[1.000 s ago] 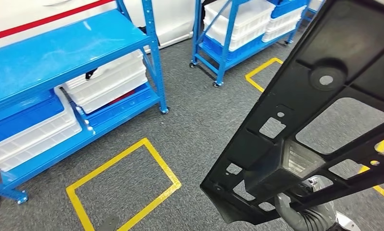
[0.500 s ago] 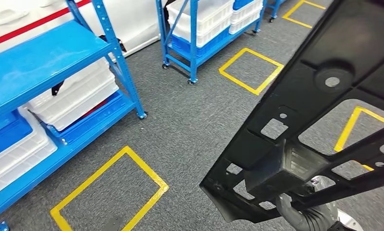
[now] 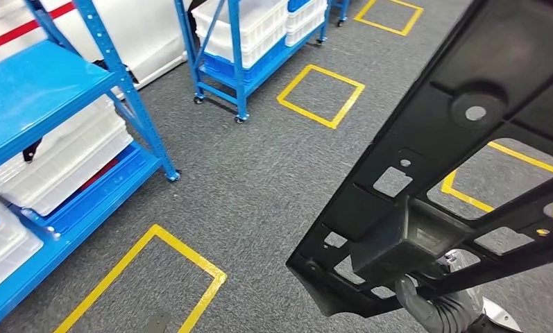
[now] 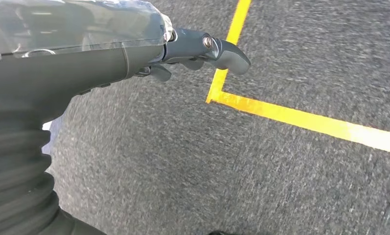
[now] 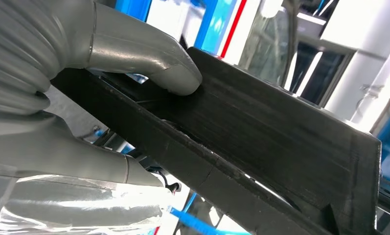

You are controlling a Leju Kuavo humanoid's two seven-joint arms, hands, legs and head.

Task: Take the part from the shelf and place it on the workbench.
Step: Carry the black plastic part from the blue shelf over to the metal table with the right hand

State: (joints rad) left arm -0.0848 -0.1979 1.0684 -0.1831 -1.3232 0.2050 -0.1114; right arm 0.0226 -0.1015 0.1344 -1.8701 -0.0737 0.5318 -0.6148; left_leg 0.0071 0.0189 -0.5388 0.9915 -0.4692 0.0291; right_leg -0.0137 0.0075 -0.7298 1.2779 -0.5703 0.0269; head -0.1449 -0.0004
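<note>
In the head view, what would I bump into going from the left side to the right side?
Blue shelf with white bins → yellow floor square → second blue shelf on wheels → another yellow square → big black part held by the right hand.

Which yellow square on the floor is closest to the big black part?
The square on the right: the part covers part of its outline. The other squares lie apart from it.

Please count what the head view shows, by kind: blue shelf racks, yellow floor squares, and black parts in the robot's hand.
Blue shelf racks: 3
Yellow floor squares: 4
Black part held by the right hand: 1
Total: 8
</note>
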